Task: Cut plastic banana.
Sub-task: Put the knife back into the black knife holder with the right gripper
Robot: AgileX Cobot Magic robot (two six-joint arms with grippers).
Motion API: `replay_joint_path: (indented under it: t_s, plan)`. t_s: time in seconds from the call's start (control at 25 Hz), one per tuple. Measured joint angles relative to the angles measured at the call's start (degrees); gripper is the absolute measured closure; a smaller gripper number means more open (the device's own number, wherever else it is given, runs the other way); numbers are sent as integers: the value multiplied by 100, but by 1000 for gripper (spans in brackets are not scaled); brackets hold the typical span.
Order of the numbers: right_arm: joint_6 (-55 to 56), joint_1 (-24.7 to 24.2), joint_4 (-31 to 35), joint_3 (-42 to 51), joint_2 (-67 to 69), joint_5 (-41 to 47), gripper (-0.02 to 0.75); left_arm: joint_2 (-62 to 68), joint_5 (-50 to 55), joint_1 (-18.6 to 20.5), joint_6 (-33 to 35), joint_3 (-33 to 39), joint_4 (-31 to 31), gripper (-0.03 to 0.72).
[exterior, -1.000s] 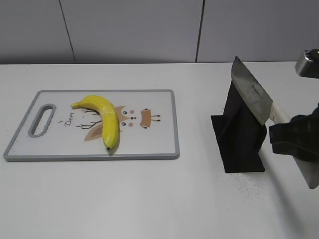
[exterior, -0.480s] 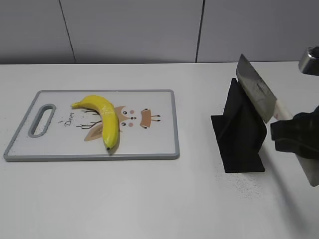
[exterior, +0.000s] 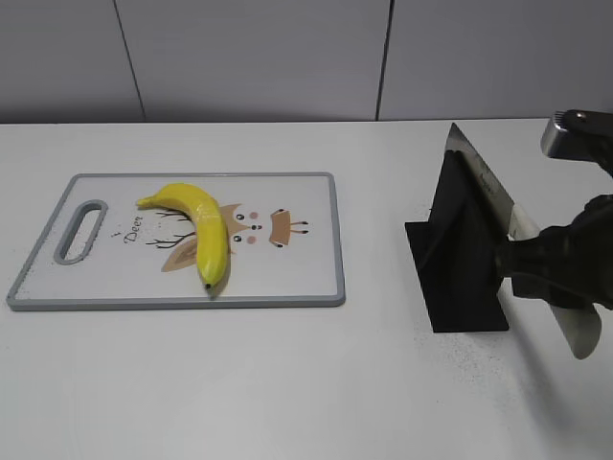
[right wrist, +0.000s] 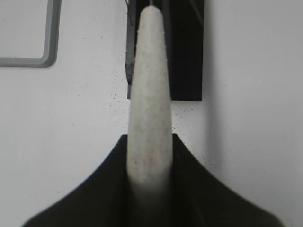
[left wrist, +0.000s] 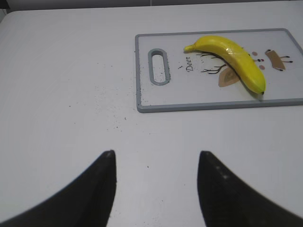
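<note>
Banana (exterior: 196, 230) is seen lying flat on the board (exterior: 287, 278), approx mid-board, stalk end toward the handle slot (exterior: 80, 230), dark tip toward the board's near edge. It is curved over the printed deer drawing and "Deer" lettering. Nothing else is carried by the board. Board is laid on the white table (exterior: 239, 383), well apart from the stand.

Black knife stand (exterior: 460, 268) is placed on the table, R of the board. Knife (exterior: 487, 192) is held w/ blade slanting up over the stand; whether blade is in the slot or just clear of it cannot be told. Pale handle (right wrist: 149, 94) is seen in the right wrist view, running fwd between the R claw's fingers (right wrist: 85, 189) toward the stand (right wrist: 187, 52).

R gripper (exterior: 546, 264) is clenched on the knife handle, beside the stand on its R side. A corner of the board (right wrist: 28, 33) is caught at upper L of the right wrist view.

L gripper (left wrist: 156, 161) is released: fingers spread, nothing between them, hung over bare table near side of the board. Banana (left wrist: 232, 59) and board (left wrist: 142, 71) are seen ahead of it, apart from it. Fine dark specks are scattered on the table (left wrist: 71, 94) near the board's handle end.
</note>
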Motion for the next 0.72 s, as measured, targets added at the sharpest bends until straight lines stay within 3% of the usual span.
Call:
replay_joint_path:
  t_s: [0.16,0.36,0.44,0.72]
  plan:
    - [-10,0,0,-5,0,-96,543,0,0,0,0,0,0,153]
    - [-35,0,-4,-52,0,-395,233,0,0,0,0,1,0,153]
    - [-75,0,-11,-100,1,-424,172,0,0,0,0,1,0,153]
    - [-620,0,-17,-936,11,157,146,0,0,0,0,1,0,153]
